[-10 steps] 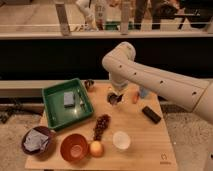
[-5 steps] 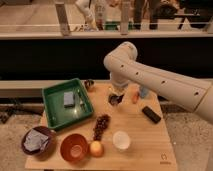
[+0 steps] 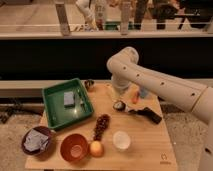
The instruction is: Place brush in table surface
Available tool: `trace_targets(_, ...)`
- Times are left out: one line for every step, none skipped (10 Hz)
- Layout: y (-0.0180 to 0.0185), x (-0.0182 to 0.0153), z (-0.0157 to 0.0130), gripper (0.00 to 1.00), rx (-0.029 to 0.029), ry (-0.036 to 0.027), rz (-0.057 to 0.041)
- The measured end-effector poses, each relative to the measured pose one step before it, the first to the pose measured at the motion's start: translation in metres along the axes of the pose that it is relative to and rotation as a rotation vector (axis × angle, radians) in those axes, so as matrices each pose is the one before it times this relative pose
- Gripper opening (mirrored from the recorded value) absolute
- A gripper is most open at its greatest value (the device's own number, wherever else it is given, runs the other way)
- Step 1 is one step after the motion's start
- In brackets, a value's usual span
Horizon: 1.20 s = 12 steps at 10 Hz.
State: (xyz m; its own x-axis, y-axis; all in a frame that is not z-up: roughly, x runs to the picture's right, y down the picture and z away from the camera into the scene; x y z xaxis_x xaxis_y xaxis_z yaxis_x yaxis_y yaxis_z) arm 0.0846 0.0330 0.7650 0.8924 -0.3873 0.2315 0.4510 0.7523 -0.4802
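The brush (image 3: 120,106) is in the air above the light wooden table surface (image 3: 147,145) near its back middle. Its pale, dark-rimmed head is on the left. Its slim dark handle runs right toward a black block (image 3: 150,115). My gripper (image 3: 116,95) hangs at the end of the white arm, just above and behind the brush head, well above the wood. The arm's wrist hides most of the gripper.
A green tray (image 3: 50,107) holding a grey sponge (image 3: 69,98) sits at the left. Dark-red grapes (image 3: 101,125), a white cup (image 3: 121,140), an orange bowl (image 3: 75,147), a round fruit (image 3: 96,148) and a dark bowl with cloth (image 3: 36,141) stand in front. A small orange item (image 3: 135,96) lies behind.
The arm has barely shifted. The brush head now shows a little apart from the gripper, still in the air above the wood.
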Motion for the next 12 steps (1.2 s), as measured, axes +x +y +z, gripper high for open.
trace_targets(0.00114, -0.00059, 0.00321, 0.02, -0.00559, -0.00673, 0.00055)
trace_targets(0.00137, -0.00059, 0.00403, 0.1, -0.00687, -0.01128, 0.00295)
trace_targets(0.0012, -0.00012, 0.00379, 0.2, -0.00569, -0.00993, 0.00199)
trace_targets(0.00087, 0.00067, 0.00239, 0.28, -0.00326, -0.00708, 0.0016)
trace_targets(0.00177, 0.00132, 0.00459, 0.43, -0.0058, -0.01332, 0.00319)
trace_targets(0.00089, 0.00074, 0.00288, 0.5, -0.00336, -0.01133, 0.00201)
trace_targets(0.00305, 0.00441, 0.00628, 0.6, -0.0062, -0.01254, 0.00346)
trace_targets(0.00319, 0.00473, 0.00586, 0.7, -0.00522, -0.0161, -0.00028)
trace_targets(0.00188, 0.00216, 0.00547, 0.75, -0.0067, -0.01292, -0.00697)
trace_targets(0.00135, 0.00087, 0.00514, 0.75, -0.008, -0.01173, -0.01019)
trace_targets(0.00285, 0.0027, 0.00609, 0.75, -0.01083, -0.01355, -0.01079)
trace_targets(0.00237, 0.0024, 0.00148, 0.75, -0.00668, -0.00859, -0.00305)
